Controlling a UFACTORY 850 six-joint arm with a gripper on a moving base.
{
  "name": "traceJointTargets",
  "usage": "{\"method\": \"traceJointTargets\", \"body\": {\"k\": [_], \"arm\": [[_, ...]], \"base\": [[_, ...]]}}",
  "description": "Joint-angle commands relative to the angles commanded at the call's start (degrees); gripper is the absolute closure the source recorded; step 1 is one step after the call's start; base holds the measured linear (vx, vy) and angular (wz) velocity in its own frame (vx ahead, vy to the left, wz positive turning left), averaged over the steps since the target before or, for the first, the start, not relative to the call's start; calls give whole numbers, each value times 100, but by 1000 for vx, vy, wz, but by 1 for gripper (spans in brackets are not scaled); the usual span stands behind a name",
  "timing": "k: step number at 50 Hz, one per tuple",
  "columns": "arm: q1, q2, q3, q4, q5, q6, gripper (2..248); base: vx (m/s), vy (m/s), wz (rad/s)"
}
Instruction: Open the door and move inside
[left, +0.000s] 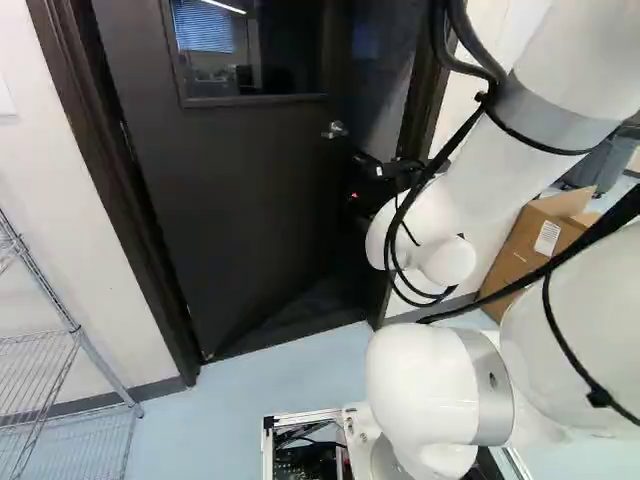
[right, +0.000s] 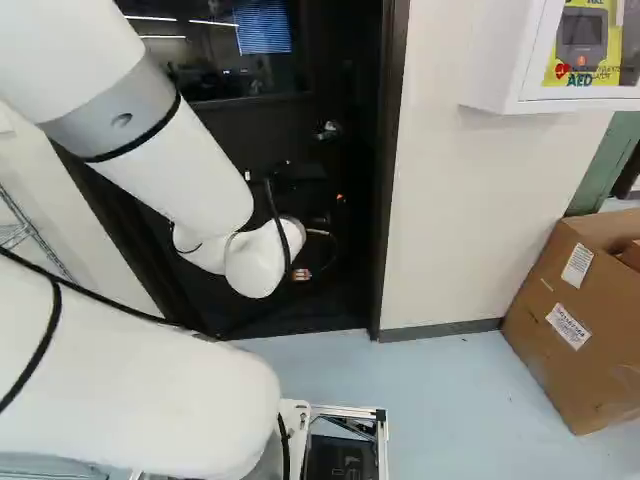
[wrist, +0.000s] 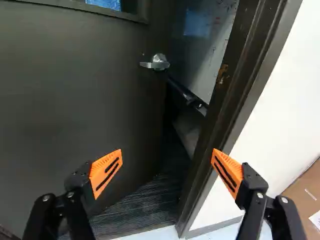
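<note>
Door (wrist: 75, 90) stands ajar ahead of the gripper (left: 385, 178).

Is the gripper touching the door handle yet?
Apart. The wrist view shows it: the door handle lies ahead of the open gripper, past both fingertips, with the dark door visible between handle and fingers.

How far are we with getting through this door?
Done: the door stands ajar, a gap beside the frame. In hand: the open gripper faces it, gripping nothing, clear of the handle. Left: probably pushing the door wider, then driving in; the base is outside.
</note>
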Motion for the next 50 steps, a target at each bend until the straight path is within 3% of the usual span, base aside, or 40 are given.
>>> {"method": "traceJointTargets", "body": {"k": [20, 50], "arm": [[0, 0, 0, 0, 0, 0, 3], [0, 0, 0, 0, 0, 0, 3]], "base": [[58, 52, -13], [80, 95, -68]]}}
